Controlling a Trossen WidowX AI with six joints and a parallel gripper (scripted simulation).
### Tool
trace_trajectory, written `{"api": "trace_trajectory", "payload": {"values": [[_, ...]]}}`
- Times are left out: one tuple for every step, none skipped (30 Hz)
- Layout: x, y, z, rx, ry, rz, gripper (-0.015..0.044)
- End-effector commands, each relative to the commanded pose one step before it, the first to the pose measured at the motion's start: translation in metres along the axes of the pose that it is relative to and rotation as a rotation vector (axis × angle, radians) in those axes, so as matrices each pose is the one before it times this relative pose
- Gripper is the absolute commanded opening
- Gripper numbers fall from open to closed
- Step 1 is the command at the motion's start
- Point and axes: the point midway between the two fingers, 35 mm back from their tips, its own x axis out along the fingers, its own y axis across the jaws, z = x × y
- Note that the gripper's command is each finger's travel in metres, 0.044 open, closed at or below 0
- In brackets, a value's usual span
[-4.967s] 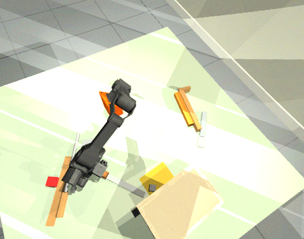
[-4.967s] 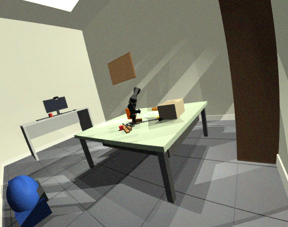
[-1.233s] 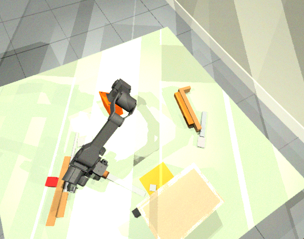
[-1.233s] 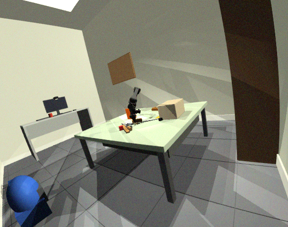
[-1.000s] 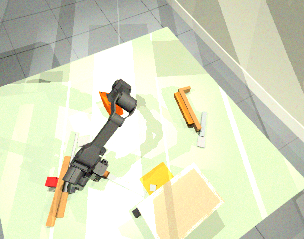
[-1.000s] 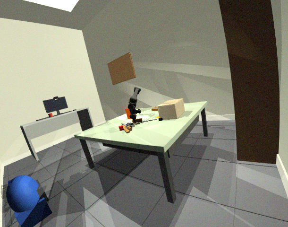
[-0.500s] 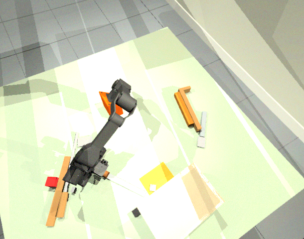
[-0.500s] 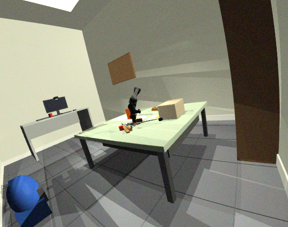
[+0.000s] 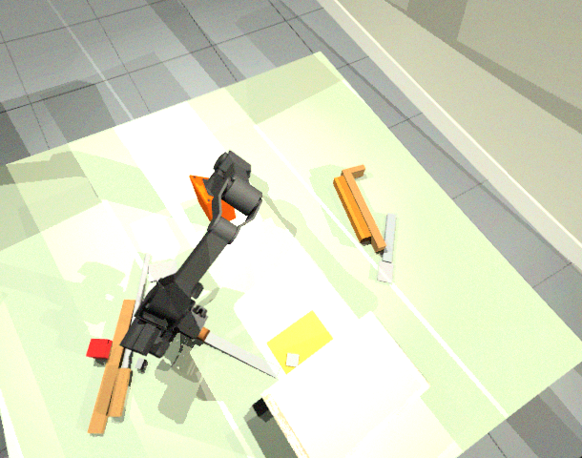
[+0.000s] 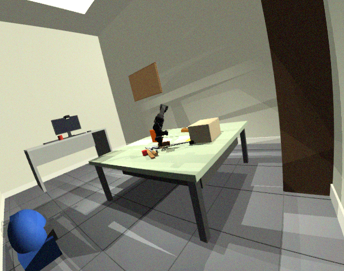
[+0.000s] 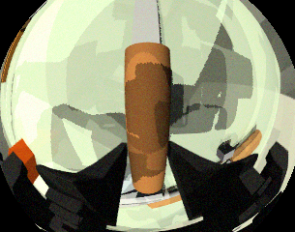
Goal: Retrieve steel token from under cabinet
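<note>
The small pale steel token lies flat on the yellow marked area in front of the cabinet. The rake tool, with a brown handle and a long grey blade, lies low over the table. Its blade tip ends just left of the yellow area, apart from the token. My gripper sits low around the handle with its fingers closed on it.
A red cube and orange wooden sticks lie left of the gripper. Two more orange sticks and a grey strip lie at the far right. A small black block sits at the cabinet's corner.
</note>
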Motion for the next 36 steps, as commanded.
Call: {"api": "trace_trajectory", "payload": {"values": [[-0.00022,0.0002,0.0,0.0007,-0.00015,0.00061,0.0125],[0.0,0.0,0.0,0.0,0.0,0.0,0.0118],[0.0,0.0,0.0,0.0,0.0,0.0,0.0112],[0.0,0.0,0.0,0.0,0.0,0.0,0.0105],[0.0,0.0,0.0,0.0,0.0,0.0,0.0098],[0.0,0.0,0.0,0.0,0.0,0.0,0.0092],[0.0,0.0,0.0,0.0,0.0,0.0,0.0085],[0.0,0.0,0.0,0.0,0.0,0.0,0.0059],[0.0,0.0,0.0,0.0,0.0,0.0,0.0033],[0.0,0.0,0.0,0.0,0.0,0.0,0.0006],[0.0,0.0,0.0,0.0,0.0,0.0,0.0],[0.00003,-0.00002,-0.00037,0.0,0.00007,-0.00003,0.0],[0.0004,-0.00001,0.00004,-0.0006,0.0003,0.00004,0.0],[0.0006,-0.00002,0.00007,-0.0009,0.00044,0.00006,0.0],[0.00088,-0.00002,0.00009,-0.0014,0.00064,0.00009,0.0],[0.00097,-0.00002,0.0001,-0.0015,0.00071,0.00011,0.0],[0.00037,-0.00001,0.00004,-0.0006,0.00027,0.00004,0.0],[0.00013,0.00003,-0.00007,0.0,0.0,0.0,0.0],[0.00016,0.00002,-0.00008,0.0,0.0,0.0,0.0],[0.00014,0.00001,-0.00006,0.0,0.0,0.0,0.0],[0.00012,0.00001,-0.00005,0.0,0.0,0.0,0.0],[0.0001,0.00001,-0.00005,0.0,0.0,0.0,0.0],[0.0,0.0,0.0,0.0,0.0,0.0,0.0],[0.00016,0.00001,-0.00007,0.0,0.0,0.0,0.0],[0.0,0.0,0.0,0.0,0.0,0.0,0.0],[0.00011,0.00001,-0.00005,0.0,0.0,0.0,0.0],[0.0,0.0,0.0,0.0,0.0,0.0,0.0],[0.0,0.0,0.0,0.0,0.0,0.0,0.0],[0.00012,0.00001,-0.00006,0.0,0.0,0.0,0.0],[0.0,0.0,0.0,0.0,0.0,0.0,0.0],[0.0,0.0,0.0,0.0,0.0,0.0,0.0],[0.0,0.0,0.0,0.0,0.0,0.0,0.0],[0.0001,0.0,-0.00005,0.0,0.0,0.0,0.0],[0.0,0.0,0.0,0.0,0.0,0.0,0.0],[0.0,0.0,0.0,0.0,0.0,0.0,0.0],[0.0,0.0,0.0,0.0,0.0,0.0,0.0]]}}
